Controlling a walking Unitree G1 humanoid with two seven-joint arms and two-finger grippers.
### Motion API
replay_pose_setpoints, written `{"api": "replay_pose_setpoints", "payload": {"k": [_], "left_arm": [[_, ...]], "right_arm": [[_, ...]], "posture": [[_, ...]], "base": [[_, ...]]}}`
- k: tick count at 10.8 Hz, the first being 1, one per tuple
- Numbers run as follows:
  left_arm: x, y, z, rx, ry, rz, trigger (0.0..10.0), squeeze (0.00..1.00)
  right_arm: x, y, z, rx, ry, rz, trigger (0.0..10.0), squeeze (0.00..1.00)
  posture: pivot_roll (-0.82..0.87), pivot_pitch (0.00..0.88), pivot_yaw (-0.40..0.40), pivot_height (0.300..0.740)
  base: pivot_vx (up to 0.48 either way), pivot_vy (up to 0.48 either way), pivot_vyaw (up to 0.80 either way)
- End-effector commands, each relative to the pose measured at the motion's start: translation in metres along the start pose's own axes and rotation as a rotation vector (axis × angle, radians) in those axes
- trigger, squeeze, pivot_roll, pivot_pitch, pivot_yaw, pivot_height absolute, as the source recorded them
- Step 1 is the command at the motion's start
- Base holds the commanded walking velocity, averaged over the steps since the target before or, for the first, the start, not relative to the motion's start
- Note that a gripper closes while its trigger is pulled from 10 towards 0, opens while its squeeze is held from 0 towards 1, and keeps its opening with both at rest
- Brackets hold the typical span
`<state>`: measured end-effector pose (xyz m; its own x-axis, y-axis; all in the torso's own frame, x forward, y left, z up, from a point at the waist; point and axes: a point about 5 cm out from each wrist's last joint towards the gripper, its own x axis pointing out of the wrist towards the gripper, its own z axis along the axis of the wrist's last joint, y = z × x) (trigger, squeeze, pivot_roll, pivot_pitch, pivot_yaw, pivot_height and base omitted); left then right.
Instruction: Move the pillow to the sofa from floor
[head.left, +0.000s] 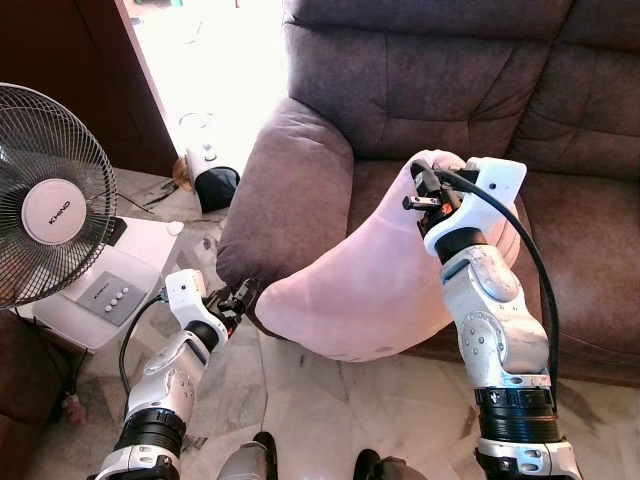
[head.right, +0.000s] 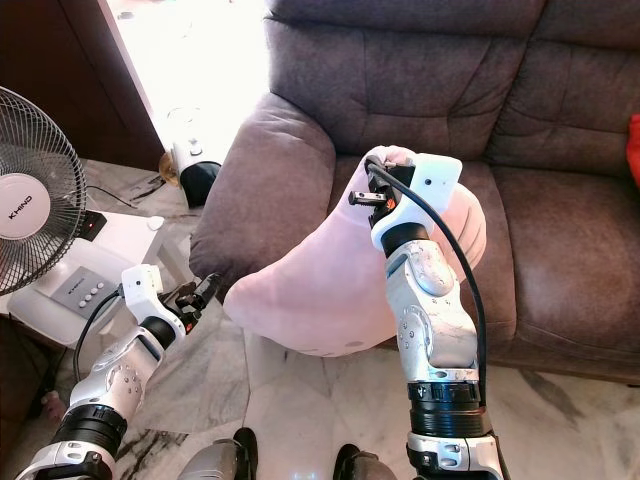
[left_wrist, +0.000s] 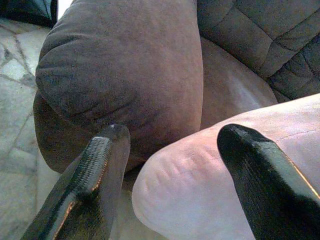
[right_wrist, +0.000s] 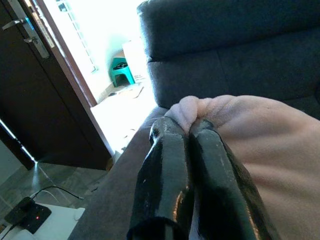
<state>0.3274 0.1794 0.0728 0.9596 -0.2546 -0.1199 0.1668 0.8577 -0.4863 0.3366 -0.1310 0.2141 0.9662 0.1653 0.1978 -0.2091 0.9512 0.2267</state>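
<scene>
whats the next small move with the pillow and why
Probably move the left gripper onto the pillow's lower end to grip it, while the right gripper keeps its hold. The right gripper is shut on the pillow corner, but the pillow's lower end overhangs the seat edge above the floor, and the left gripper is open beside it.

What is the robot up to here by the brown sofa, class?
The right gripper is shut on a pinched corner of the soft pale pink pillow, holding it up over the seat of the brown suede sofa. The pillow's lower end hangs past the seat's front edge above the marble floor. The left gripper is open beside the pillow's lower end, next to the sofa's armrest.
</scene>
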Motion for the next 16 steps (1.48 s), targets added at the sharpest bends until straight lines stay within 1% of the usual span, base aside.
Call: {"api": "replay_pose_setpoints", "payload": {"k": [1, 8, 9, 10, 11, 12, 13, 14, 16], "left_arm": [[-0.003, 0.006, -0.003, -0.006, 0.005, 0.031, 10.0, 0.00], [-0.003, 0.006, -0.003, -0.006, 0.005, 0.031, 10.0, 0.00], [0.000, 0.006, -0.004, -0.021, 0.006, 0.031, 10.0, 0.00], [0.025, -0.009, -0.021, -0.104, 0.125, 0.169, 10.0, 0.00], [0.026, -0.011, -0.022, -0.059, 0.140, 0.188, 10.0, 0.00], [0.026, -0.012, -0.022, 0.003, 0.146, 0.176, 10.0, 0.00], [0.027, -0.013, -0.023, 0.012, 0.148, 0.169, 10.0, 0.00], [0.029, -0.013, -0.023, -0.003, 0.149, 0.187, 10.0, 0.00], [0.029, -0.012, -0.027, -0.101, 0.163, 0.213, 10.0, 0.00]], "right_arm": [[0.004, 0.010, 0.021, -0.003, -0.091, 0.058, 10.0, 0.00], [0.004, 0.010, 0.021, -0.003, -0.091, 0.058, 10.0, 0.00], [0.004, 0.010, 0.022, -0.004, -0.090, 0.059, 10.0, 0.00], [0.004, 0.014, 0.026, -0.011, -0.094, 0.085, 10.0, 0.00], [0.005, 0.015, 0.026, -0.010, -0.095, 0.087, 10.0, 0.00], [0.005, 0.015, 0.026, -0.010, -0.097, 0.088, 10.0, 0.00], [0.005, 0.015, 0.026, -0.010, -0.097, 0.087, 10.0, 0.00], [0.005, 0.015, 0.027, -0.010, -0.097, 0.087, 10.0, 0.00], [0.005, 0.016, 0.028, -0.010, -0.101, 0.089, 10.0, 0.00]], "posture": [[0.10, 0.146, -0.036, 0.740], [0.10, 0.146, -0.036, 0.740], [0.10, 0.146, -0.036, 0.740], [0.08, 0.160, -0.050, 0.740], [0.07, 0.158, -0.049, 0.740], [0.08, 0.156, -0.048, 0.740], [0.08, 0.155, -0.047, 0.740], [0.08, 0.155, -0.047, 0.740], [0.07, 0.155, -0.047, 0.740]], "base": [[0.000, 0.000, 0.00], [0.000, 0.000, 0.00], [0.000, 0.000, 0.00], [0.000, 0.000, 0.00], [0.000, 0.000, 0.00], [0.000, 0.000, 0.00], [0.000, 0.000, 0.00], [0.000, 0.000, 0.00], [0.000, 0.000, 0.00]]}}
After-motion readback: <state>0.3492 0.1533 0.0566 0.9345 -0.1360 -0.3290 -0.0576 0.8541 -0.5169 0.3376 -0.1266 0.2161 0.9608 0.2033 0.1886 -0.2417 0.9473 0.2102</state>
